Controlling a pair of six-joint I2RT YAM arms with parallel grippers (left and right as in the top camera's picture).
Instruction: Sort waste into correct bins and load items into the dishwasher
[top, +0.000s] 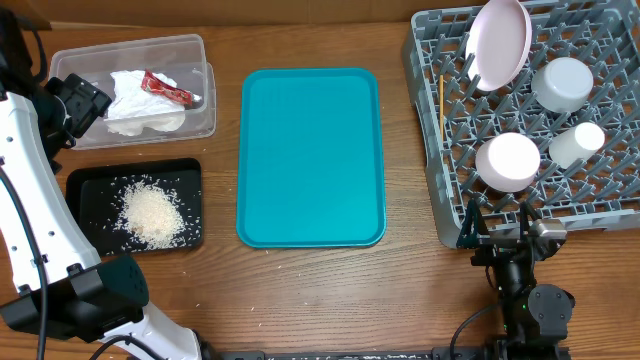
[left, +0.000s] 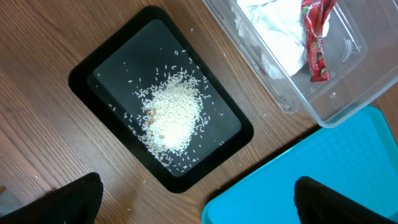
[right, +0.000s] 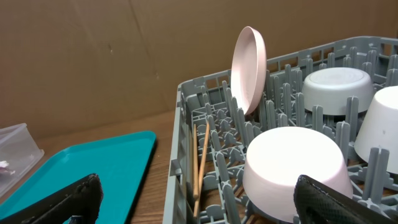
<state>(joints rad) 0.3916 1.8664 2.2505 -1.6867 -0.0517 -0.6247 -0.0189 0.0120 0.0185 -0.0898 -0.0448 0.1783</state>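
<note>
My left tool (left: 198, 204) hung wide open with nothing in it. Below it was the black tray (left: 81, 81), its raised lip keeping the rice (left: 171, 115) heaped in the middle, with a few grains strewn around it. Just beyond sat the clear tub (left: 292, 102), holding the napkin (left: 277, 31) with the wrapper (left: 316, 43) lying on it; the tub's walls were high enough to keep the light scraps in. The tub's corner came close to the teal tray (left: 323, 162), so I judged any sweep between the two would be tight.

My right tool (right: 199, 202) was open and empty too, low at the rack (right: 186, 124)'s near wall. The plate (right: 249, 68) stood on edge between pegs, the bowl (right: 295, 165) sat upside down to drain, and the chopsticks (right: 200, 168) lay in the channel along the wall. By my read everything was sorted. The roomiest way out was over the bare bench (top: 400, 290) between rack and tray.
</note>
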